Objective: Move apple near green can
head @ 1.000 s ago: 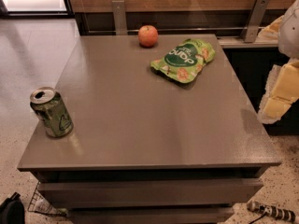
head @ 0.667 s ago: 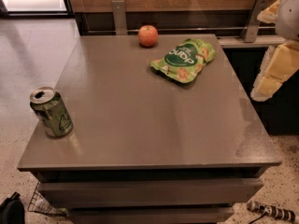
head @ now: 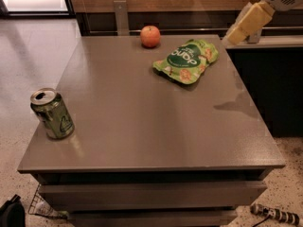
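The red-orange apple [head: 150, 36] sits at the far edge of the grey table [head: 142, 126], near its middle. The green can [head: 52, 113] stands upright at the table's near left edge, far from the apple. My gripper [head: 246, 25] is at the upper right, above the table's far right corner, well right of the apple and holding nothing that I can see.
A flat green snack bag [head: 187, 60] lies right of the apple, between it and the gripper. A dark counter [head: 270, 79] stands to the right of the table. A metal post [head: 120, 17] rises behind the apple. Floor lies to the left.
The gripper has risen and moved up and back, from beside the table's right edge to above its far right corner. The apple, can and bag have not moved.
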{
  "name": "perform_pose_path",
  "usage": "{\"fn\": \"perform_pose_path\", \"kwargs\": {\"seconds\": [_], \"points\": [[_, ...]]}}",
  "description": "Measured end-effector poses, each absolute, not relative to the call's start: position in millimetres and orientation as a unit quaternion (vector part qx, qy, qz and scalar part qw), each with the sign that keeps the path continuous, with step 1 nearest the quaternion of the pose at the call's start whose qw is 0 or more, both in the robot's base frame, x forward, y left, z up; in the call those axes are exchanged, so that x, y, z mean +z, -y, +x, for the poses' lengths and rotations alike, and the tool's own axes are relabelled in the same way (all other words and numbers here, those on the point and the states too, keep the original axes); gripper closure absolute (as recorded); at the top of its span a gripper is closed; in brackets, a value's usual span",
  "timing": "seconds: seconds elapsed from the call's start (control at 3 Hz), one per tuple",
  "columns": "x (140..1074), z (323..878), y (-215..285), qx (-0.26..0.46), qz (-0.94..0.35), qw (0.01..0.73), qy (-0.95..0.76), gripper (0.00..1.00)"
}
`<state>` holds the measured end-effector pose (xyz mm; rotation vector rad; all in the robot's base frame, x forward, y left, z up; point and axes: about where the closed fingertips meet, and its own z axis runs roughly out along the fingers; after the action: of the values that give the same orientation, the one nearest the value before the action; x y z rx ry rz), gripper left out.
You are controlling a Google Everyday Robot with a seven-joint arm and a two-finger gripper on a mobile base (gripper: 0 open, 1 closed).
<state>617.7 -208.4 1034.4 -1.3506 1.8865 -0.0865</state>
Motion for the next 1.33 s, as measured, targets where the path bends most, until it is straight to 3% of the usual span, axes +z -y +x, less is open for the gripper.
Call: {"fn": "perform_pose_path", "kwargs": {"seconds": [0.67,1.33], "points": [[1027,719,151,0.079,-0.446,0.548,-0.704,0.00],[1010,732,136,0.119,-0.365,0.541,-0.748,0.00]]}}
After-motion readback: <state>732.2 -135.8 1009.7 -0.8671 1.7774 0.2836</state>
